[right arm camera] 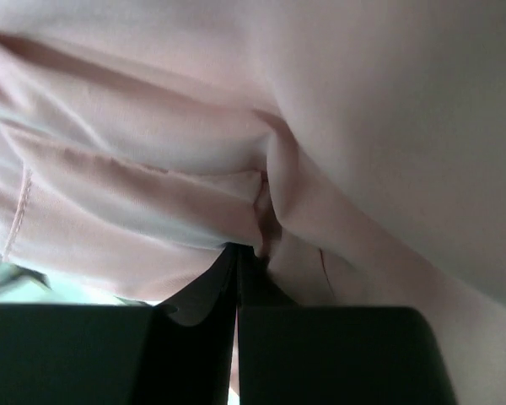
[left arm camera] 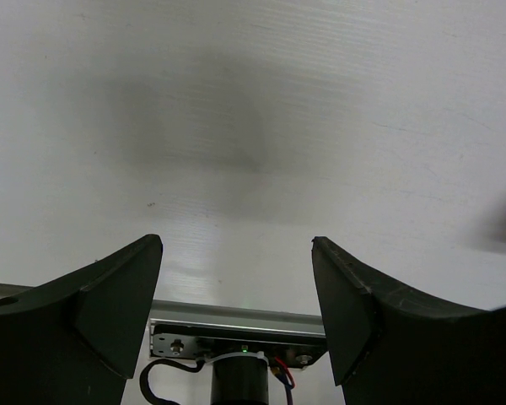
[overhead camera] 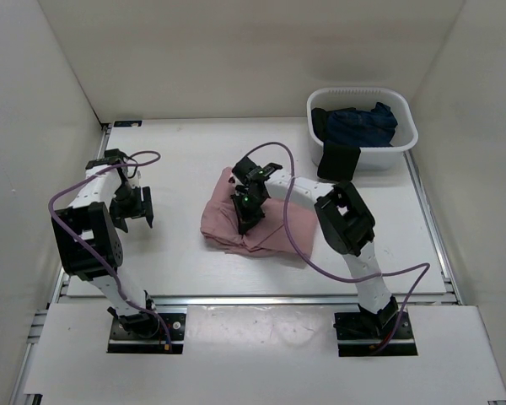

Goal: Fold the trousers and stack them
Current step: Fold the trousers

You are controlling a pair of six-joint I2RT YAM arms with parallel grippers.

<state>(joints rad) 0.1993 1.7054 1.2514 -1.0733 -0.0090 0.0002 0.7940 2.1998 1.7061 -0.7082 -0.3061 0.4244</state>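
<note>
The dusty-pink trousers (overhead camera: 223, 221) lie bunched in a folded heap in the middle of the table. My right gripper (overhead camera: 247, 221) is down on the heap's middle, shut on a pinched fold of the pink fabric (right arm camera: 266, 207), which fills the right wrist view. My left gripper (overhead camera: 135, 213) hangs at the left side of the table, well apart from the trousers, open and empty. In the left wrist view its gripper (left arm camera: 236, 308) shows bare white table and its metal edge rail between the fingers.
A white tub (overhead camera: 403, 143) at the back right holds a dark blue garment (overhead camera: 360, 124), with a black cloth (overhead camera: 338, 159) hanging over its front rim. White walls enclose the table. A purple cable (overhead camera: 297, 245) runs over the trousers' right part.
</note>
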